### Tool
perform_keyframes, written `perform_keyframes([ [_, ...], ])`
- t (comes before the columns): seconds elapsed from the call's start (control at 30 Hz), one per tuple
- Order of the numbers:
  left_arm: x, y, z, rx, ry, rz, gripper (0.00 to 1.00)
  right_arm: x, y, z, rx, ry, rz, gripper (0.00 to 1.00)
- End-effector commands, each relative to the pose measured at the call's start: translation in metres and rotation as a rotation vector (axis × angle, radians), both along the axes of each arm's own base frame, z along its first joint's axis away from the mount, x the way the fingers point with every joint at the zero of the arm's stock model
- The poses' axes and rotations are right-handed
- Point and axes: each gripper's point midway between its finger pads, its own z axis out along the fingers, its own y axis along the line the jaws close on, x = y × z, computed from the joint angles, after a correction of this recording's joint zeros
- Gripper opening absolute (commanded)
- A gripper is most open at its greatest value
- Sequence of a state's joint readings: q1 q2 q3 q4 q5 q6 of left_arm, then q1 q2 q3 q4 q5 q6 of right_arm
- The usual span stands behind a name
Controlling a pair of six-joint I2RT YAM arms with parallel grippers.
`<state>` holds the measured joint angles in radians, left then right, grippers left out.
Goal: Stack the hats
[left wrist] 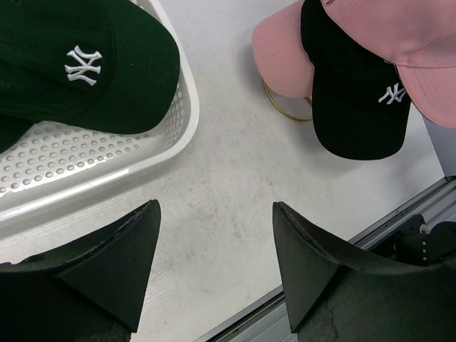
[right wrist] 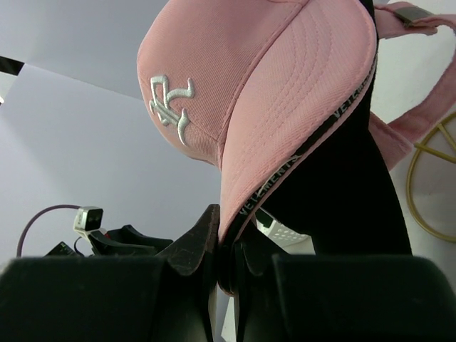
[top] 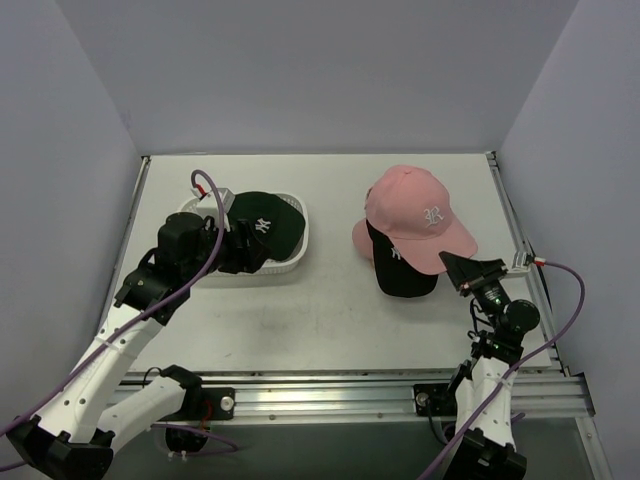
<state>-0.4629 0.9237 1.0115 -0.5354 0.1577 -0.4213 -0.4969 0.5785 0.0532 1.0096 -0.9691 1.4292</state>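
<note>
Right gripper (top: 462,268) is clamped on the brim edge of the top pink cap (top: 420,212); the right wrist view shows both fingers pinched together with the pink brim squeezed between them. That cap sits on the pile at the right side of the table (top: 330,320), over a black cap (top: 402,272) whose brim pokes out toward the near edge. A sliver of a 2nd pink cap (top: 360,238) shows beneath at the left. A gold wire stand (left wrist: 285,110) peeks out under the pile in the left wrist view, so the pile seems to rest on it.

Left gripper (top: 243,250) hangs with its jaws spread wide and nothing between them, high above the table, clear of the white basket (top: 300,245). 1 dark cap (top: 265,222) lies in that basket, logo up, untouched by the fingers.

As a judgement, 3 caps look stacked, and the top one seems placed or nearly so, with the right fingers not yet let go of its brim. What is left is releasing that brim and carrying the 1 dark cap from the basket onto the pile; the left arm looks well placed for that pickup. Whether another cap lies hidden under the dark one cannot be told
</note>
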Motion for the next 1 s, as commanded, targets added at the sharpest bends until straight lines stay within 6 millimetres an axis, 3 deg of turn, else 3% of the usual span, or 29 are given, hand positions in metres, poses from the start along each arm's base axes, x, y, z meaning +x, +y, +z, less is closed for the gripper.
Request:
perform_keyframes([
  [0.0,0.002,0.0,0.012,-0.011,-0.043,-0.004,0.73,0.002,-0.003,0.0,-0.071,-0.015,-0.028,0.0],
  [0.83,0.001,0.002,0.008,-0.003,-0.036,0.0,0.73,0.012,-0.013,-0.075,-0.111,0.173,-0.051,0.0],
  [0.97,0.0,0.002,0.007,0.0,-0.035,0.001,0.73,0.007,-0.01,-0.096,-0.108,0.217,-0.043,0.0],
])
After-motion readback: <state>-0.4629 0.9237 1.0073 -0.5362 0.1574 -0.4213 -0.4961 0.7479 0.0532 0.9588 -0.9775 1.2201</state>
